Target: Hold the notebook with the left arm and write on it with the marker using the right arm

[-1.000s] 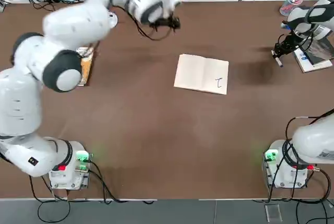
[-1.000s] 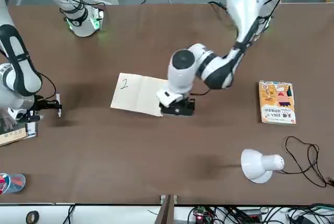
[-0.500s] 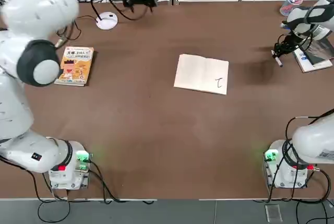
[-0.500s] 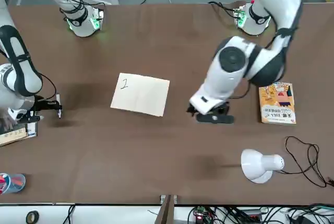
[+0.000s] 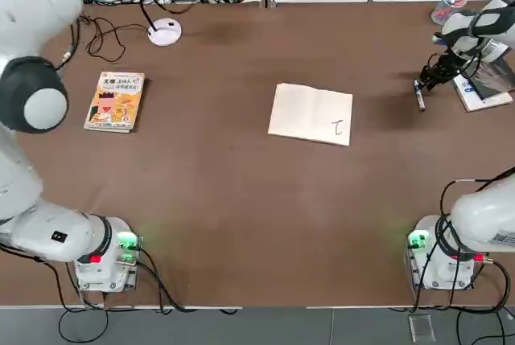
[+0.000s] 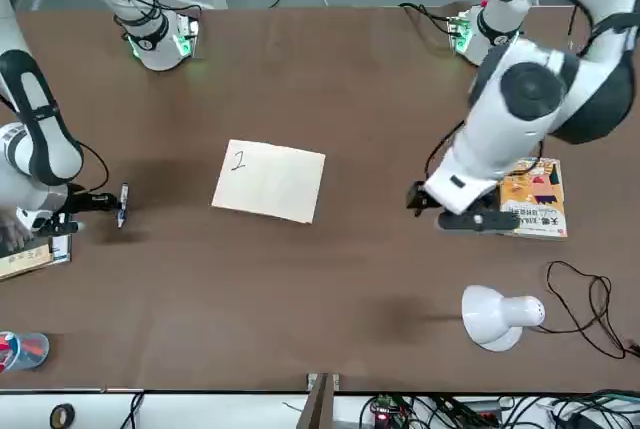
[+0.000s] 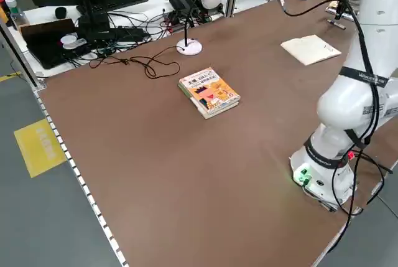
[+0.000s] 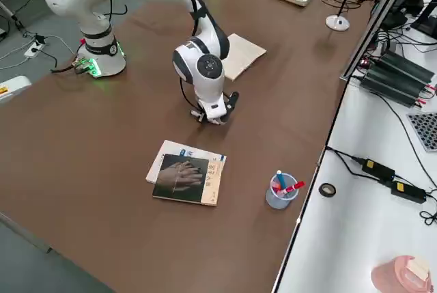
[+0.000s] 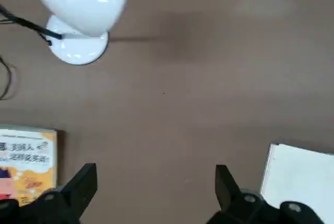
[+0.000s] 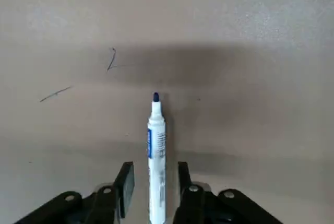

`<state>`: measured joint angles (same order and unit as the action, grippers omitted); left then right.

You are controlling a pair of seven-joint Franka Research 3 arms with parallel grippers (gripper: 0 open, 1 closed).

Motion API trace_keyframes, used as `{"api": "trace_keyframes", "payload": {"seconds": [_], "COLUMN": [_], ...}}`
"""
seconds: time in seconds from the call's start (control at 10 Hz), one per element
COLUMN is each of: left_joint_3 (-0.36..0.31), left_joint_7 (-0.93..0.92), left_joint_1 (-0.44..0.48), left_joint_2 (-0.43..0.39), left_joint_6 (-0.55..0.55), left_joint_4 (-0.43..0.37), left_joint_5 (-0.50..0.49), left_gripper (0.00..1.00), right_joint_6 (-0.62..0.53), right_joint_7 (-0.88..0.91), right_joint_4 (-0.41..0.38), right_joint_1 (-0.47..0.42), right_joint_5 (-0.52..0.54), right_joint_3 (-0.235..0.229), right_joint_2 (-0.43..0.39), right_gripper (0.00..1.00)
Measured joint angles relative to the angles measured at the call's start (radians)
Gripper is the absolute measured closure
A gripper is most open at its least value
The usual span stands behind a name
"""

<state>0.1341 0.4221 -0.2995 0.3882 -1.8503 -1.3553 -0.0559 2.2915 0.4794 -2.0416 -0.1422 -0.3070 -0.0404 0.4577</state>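
Note:
The cream notebook (image 5: pixel 311 113) lies open in the middle of the table with a small pen mark on one page; neither gripper touches it. At the table's right side my right gripper (image 10: pixel 155 173) is open, low over the brown tabletop. The marker (image 10: pixel 156 140) lies lengthwise between its fingers with a gap on each side, blue tip pointing away. In the top view the marker (image 5: pixel 419 97) sits beside the right gripper (image 5: pixel 433 77). My left gripper (image 6: pixel 470 217) hangs open and empty above the table near the orange-yellow book (image 6: pixel 532 197), far from the notebook (image 6: pixel 270 180).
A white desk lamp (image 6: pixel 500 316) with its cable stands at the far left of the table. A dark-covered book (image 8: pixel 186 179) and a cup of pens (image 8: pixel 280 190) sit past the right gripper. Faint pen strokes (image 10: pixel 111 59) mark the tabletop.
My left arm has swung away from the notebook's far edge towards the lamp and orange-yellow book. The right gripper's fingers now stand off the marker, which has tipped and shifted slightly towards the notebook.

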Motion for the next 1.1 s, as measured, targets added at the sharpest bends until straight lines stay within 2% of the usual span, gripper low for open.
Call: {"api": "trace_keyframes", "payload": {"seconds": [0.4,0.7,0.8,1.0,1.1], "left_joint_3": [0.000,0.001,0.001,0.000,-0.002], "left_joint_7": [-0.179,-0.284,-0.320,-0.388,-0.416], "left_joint_1": [0.134,0.213,0.237,0.279,0.295], "left_joint_2": [-0.054,-0.093,-0.106,-0.129,-0.140], "left_joint_6": [0.109,0.184,0.206,0.247,0.271], "left_joint_4": [-0.001,-0.001,-0.001,-0.002,-0.002], "left_joint_5": [0.011,0.021,0.028,0.038,0.039], "left_gripper": [0.00,0.00,0.00,0.00,0.00], "right_joint_6": [-0.005,-0.033,-0.048,-0.058,-0.067], "right_joint_7": [-0.036,-0.145,-0.174,-0.224,-0.235], "right_joint_4": [0.019,0.059,0.073,0.096,0.106], "right_joint_1": [0.018,0.093,0.122,0.163,0.174], "right_joint_5": [-0.001,0.026,0.057,0.149,0.191], "right_joint_3": [0.010,0.016,0.017,0.017,0.018], "right_joint_2": [-0.009,-0.058,-0.079,-0.126,-0.153], "right_gripper": [0.59,0.56,0.51,0.47,0.37]}}
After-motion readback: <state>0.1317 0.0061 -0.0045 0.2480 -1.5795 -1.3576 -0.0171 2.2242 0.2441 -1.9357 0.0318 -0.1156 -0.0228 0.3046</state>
